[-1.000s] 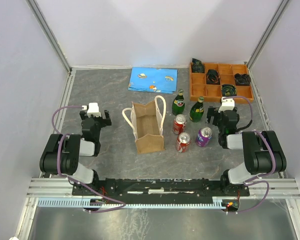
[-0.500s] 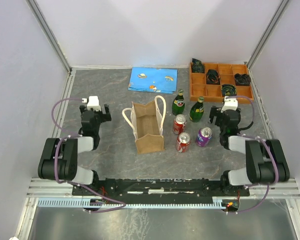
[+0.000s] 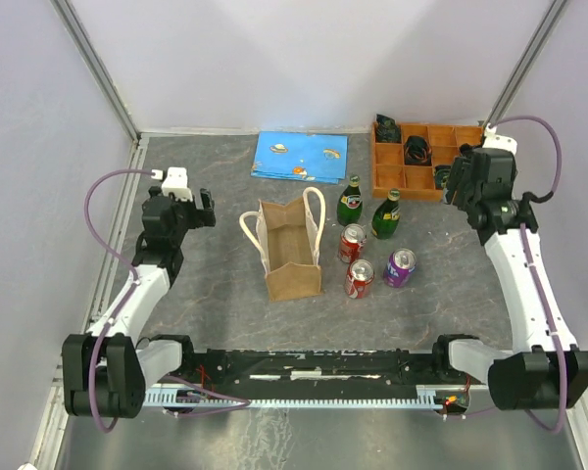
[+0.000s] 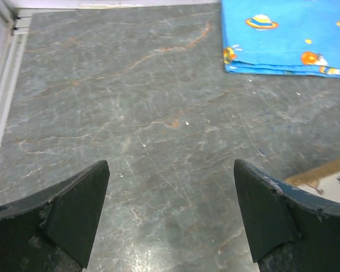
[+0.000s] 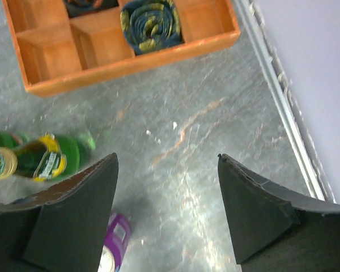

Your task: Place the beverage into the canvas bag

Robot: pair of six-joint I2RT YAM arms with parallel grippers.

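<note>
The canvas bag (image 3: 292, 257), tan with cream handles, stands upright and open mid-table; its edge (image 4: 324, 174) shows at the lower right of the left wrist view. To its right stand two green bottles (image 3: 350, 202) (image 3: 386, 214), two red cans (image 3: 352, 242) (image 3: 360, 278) and a purple can (image 3: 400, 266). My left gripper (image 3: 198, 211) (image 4: 171, 170) hangs open over bare table left of the bag. My right gripper (image 3: 459, 184) (image 5: 167, 164) is open and empty, raised beside the orange tray, with a green bottle (image 5: 45, 160) and the purple can (image 5: 116, 249) below on its left.
An orange compartment tray (image 3: 392, 180) (image 5: 130, 62) with dark rolled items sits at the back right. A blue patterned cloth (image 3: 301, 157) (image 4: 289, 39) lies at the back centre. Metal rails and grey walls border the table on the left (image 4: 3, 90) and right (image 5: 283, 107).
Both arms have unfolded and lifted away from their bases. The left gripper moved slightly back and left; the right gripper swung back and right to the tray's near corner.
</note>
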